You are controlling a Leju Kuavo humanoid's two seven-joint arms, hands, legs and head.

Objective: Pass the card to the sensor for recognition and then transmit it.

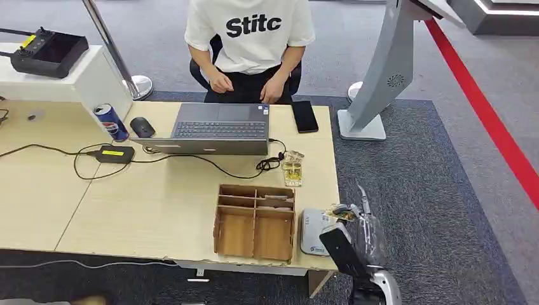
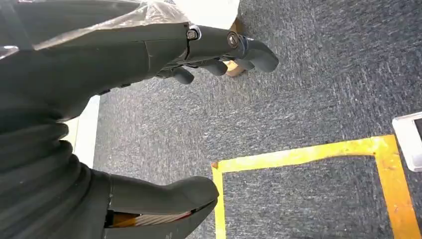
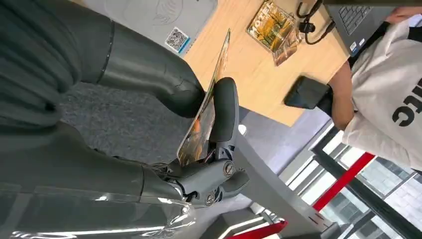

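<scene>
My right hand (image 1: 353,239) hovers at the table's right front corner and pinches a colourful card (image 1: 341,212) between thumb and a finger. In the right wrist view the card (image 3: 205,112) stands on edge in my right hand (image 3: 209,149), just off the side of the grey sensor pad (image 3: 149,17) with its QR sticker. The sensor (image 1: 313,231) lies flat on the table beside a wooden organiser (image 1: 255,221). My left hand (image 2: 164,64) hangs over the carpet, fingers apart from the thumb, holding nothing.
A clear holder with more cards (image 1: 292,172) stands behind the organiser, near a cable loop. Across the table a person (image 1: 249,38) sits behind a laptop (image 1: 219,129) and a black phone (image 1: 304,116). A can (image 1: 112,122), mouse (image 1: 142,127) and grey kiosk stand (image 1: 375,89) are around.
</scene>
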